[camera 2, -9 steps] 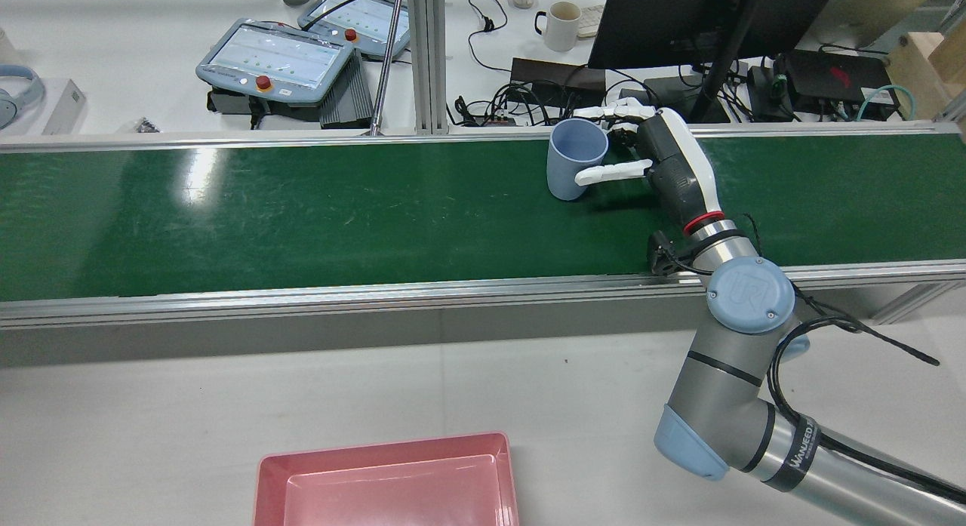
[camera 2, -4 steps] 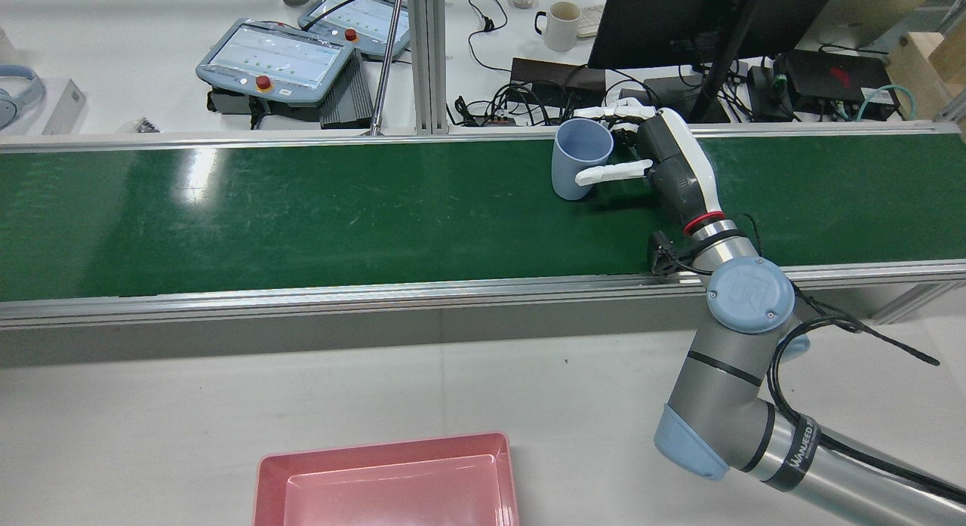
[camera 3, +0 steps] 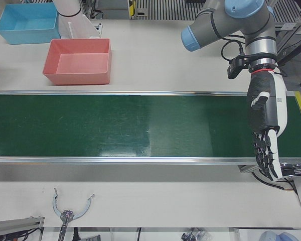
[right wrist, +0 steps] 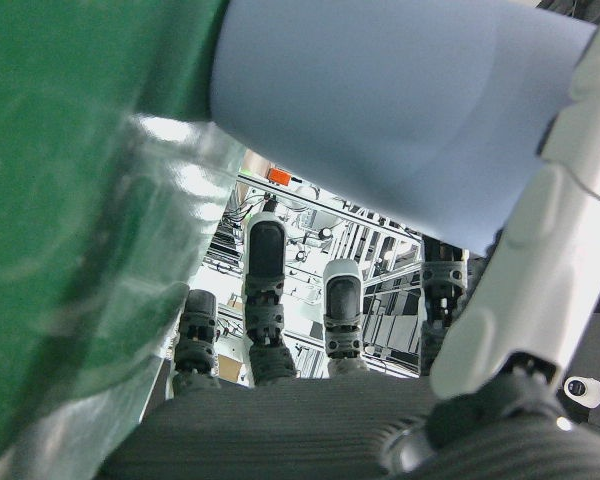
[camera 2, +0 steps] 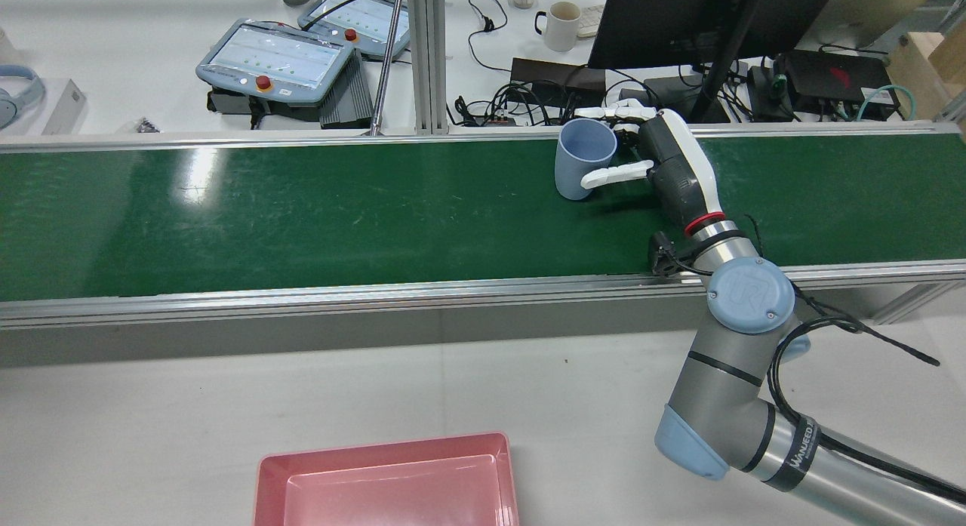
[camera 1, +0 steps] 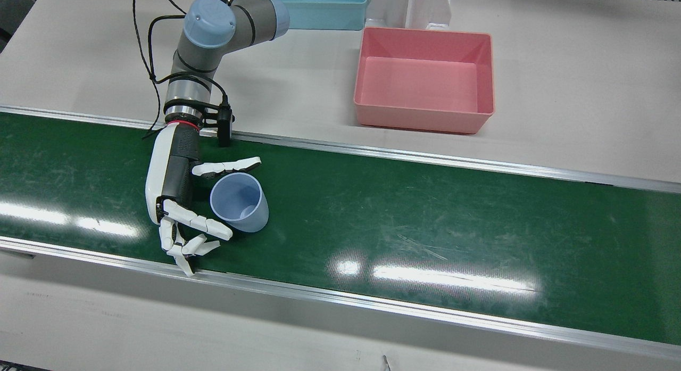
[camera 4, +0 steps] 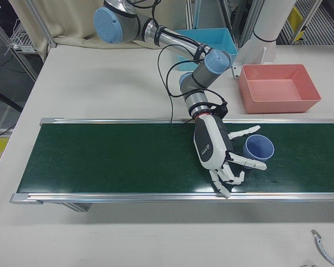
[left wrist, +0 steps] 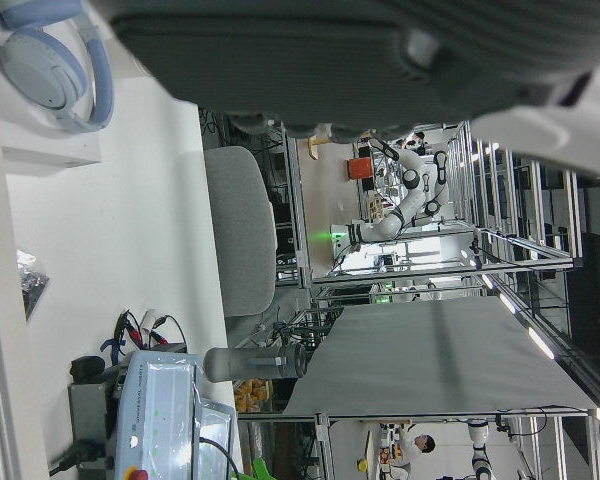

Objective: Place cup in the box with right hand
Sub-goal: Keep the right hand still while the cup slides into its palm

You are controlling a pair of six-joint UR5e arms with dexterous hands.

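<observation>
Right robot hand (camera 1: 178, 200) on green belt (camera 1: 425, 222), fingers spread wide around light blue plastic cup (camera 1: 239, 202), not gripping. Empty pink plastic box (camera 1: 424, 79) at 2 o'clock from cup. Left robot hand (camera 3: 265, 133) hangs with fingers close together, holds nothing.

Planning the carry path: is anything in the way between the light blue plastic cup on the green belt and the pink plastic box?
Nothing visible. The light blue plastic cup stands beside the right hand; only bare green belt, its metal rail and white tabletop lie before the pink plastic box.
</observation>
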